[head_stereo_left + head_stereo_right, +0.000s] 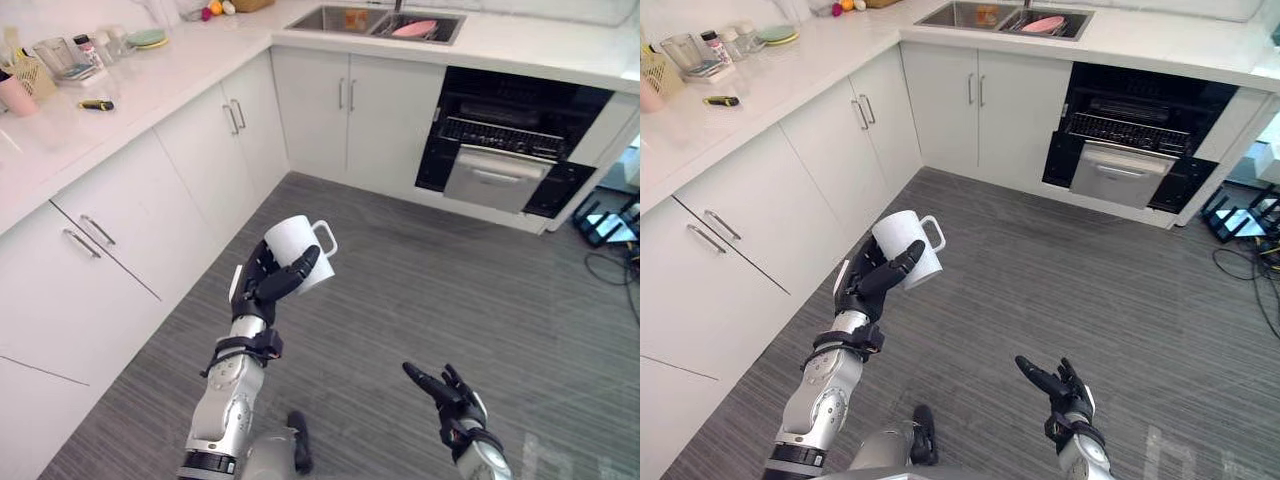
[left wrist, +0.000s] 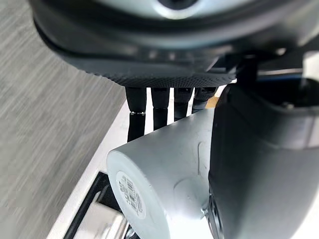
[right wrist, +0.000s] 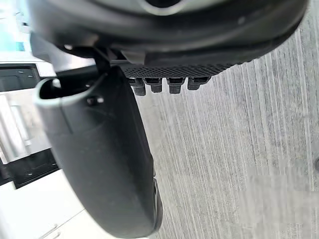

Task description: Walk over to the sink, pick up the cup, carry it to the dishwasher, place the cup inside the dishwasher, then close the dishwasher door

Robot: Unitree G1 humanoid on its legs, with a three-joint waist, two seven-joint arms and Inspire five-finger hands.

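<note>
Pickup done — cup [image 1: 296, 250] in left hand [image 1: 258, 290], fingers wrapped round it, well short of the dishwasher [image 1: 497, 175], door open. Right hand [image 1: 455, 405] fingers loosely spread, empty. Remaining: carry, load, close door.

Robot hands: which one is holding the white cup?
The left hand, raised and curled round the white cup; the right hand is lower, open and empty.
</note>
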